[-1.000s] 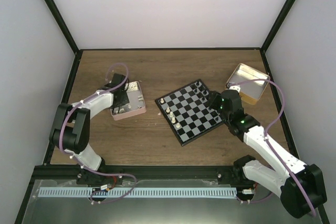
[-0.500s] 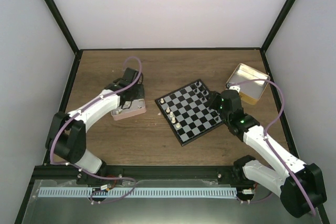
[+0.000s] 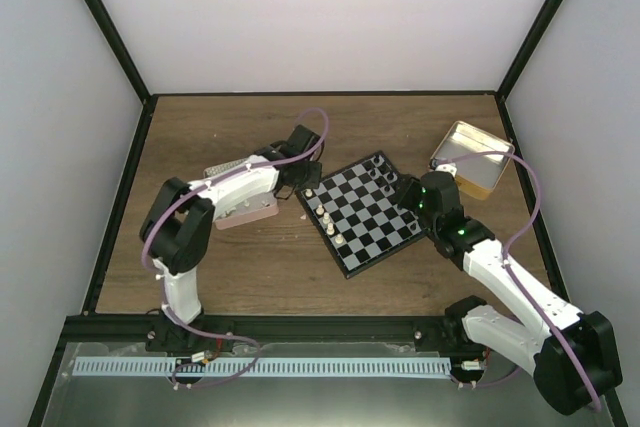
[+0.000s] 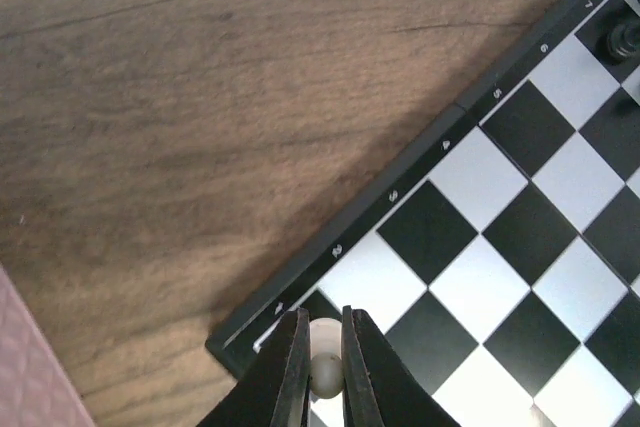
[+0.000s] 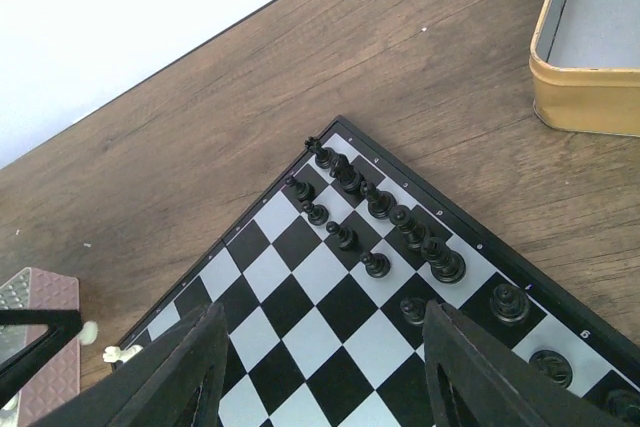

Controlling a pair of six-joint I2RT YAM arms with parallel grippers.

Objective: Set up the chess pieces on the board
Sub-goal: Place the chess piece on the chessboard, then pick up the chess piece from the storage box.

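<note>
The board (image 3: 372,230) lies tilted at mid-table. Black chess pieces (image 3: 381,173) stand along its far right side, seen close in the right wrist view (image 5: 380,205). A few white ones (image 3: 325,217) line its left side. My left gripper (image 3: 303,177) hovers over the board's left corner (image 4: 300,297), shut (image 4: 322,347) on a cream-white piece (image 4: 325,375). My right gripper (image 3: 408,192) hangs over the board's right side. It is open (image 5: 325,387) with nothing between its fingers (image 5: 180,377), above bare squares (image 5: 300,297).
A pink-sided tin (image 3: 250,209) sits left of the board, its edge showing in the left wrist view (image 4: 30,367). A yellow metal tin (image 3: 470,159) stands open at the back right (image 5: 590,57). Black frame posts and white walls enclose the table.
My left arm has swung right, from over the pink tin to the board's left corner, carrying the white piece. The right arm has not moved.
</note>
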